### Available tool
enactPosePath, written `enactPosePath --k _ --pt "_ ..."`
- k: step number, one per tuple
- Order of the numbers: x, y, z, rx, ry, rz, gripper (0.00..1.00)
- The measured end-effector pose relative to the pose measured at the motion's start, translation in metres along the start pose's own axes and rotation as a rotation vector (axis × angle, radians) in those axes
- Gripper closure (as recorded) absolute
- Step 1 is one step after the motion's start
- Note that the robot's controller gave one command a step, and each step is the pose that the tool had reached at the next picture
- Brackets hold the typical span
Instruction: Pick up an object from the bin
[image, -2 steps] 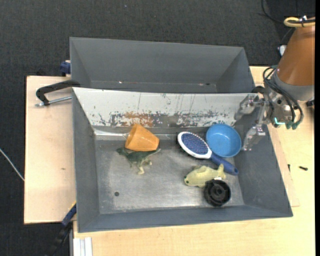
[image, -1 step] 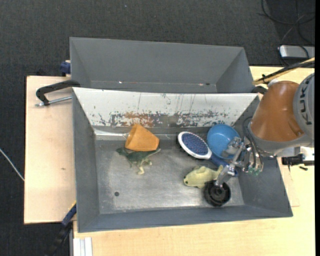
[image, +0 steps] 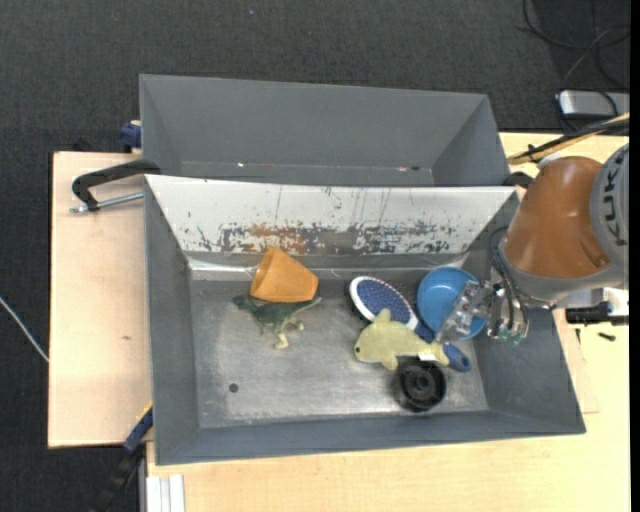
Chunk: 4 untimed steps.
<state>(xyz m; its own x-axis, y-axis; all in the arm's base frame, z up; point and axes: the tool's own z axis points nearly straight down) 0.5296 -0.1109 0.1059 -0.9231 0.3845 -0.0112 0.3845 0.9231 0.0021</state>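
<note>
In the bin, the cone sits back and left of centre, with the toy dinosaur right in front, touching it. Right side's a cluster: oval brush, bowl just to its right, plush toy in front of both, round cap in front of that. The gripper is just right of the bowl.

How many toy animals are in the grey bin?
2. A green dinosaur stands left of centre, by the orange cone; a pale yellow plush lies right of centre, beside the black round thing. The arm may hide more.
</note>
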Motion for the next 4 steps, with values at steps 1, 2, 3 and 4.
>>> enactPosePath --k 1,2,3,4 --pt "-0.005 -0.004 -0.069 -0.001 -0.001 -0.005 1.00" --pt "-0.003 -0.004 -0.065 0.001 0.007 -0.005 0.00" --pt "0.020 -0.002 0.029 -0.003 0.003 -0.188 0.00" --pt "0.020 -0.002 0.026 -0.002 0.000 -0.191 1.00"
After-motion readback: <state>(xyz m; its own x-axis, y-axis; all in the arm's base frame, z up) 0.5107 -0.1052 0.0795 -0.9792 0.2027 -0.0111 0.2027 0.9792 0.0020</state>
